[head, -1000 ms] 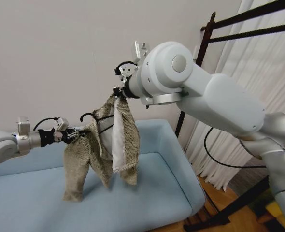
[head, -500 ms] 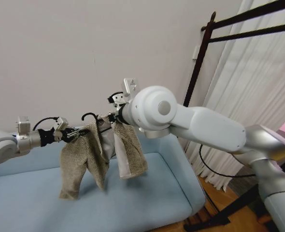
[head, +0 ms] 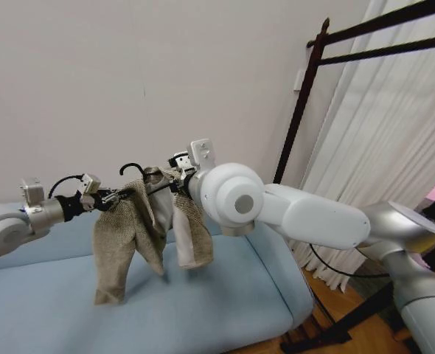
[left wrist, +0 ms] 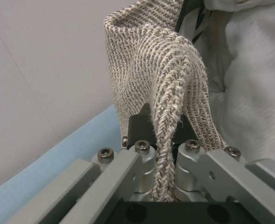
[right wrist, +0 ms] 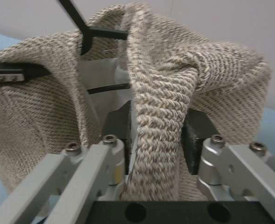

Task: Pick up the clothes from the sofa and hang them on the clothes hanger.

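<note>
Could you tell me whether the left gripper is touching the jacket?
Touching. The left wrist view shows the left gripper shut on a fold of the knit jacket; the right gripper is opening around it.

My head camera looks forward and down from some way off, across the sofa (head: 203, 310). Each wrist camera rides at its arm's end, very near the tweed jacket (head: 129, 228): the left one faces right, the right one faces left. All three views share that jacket.
</note>
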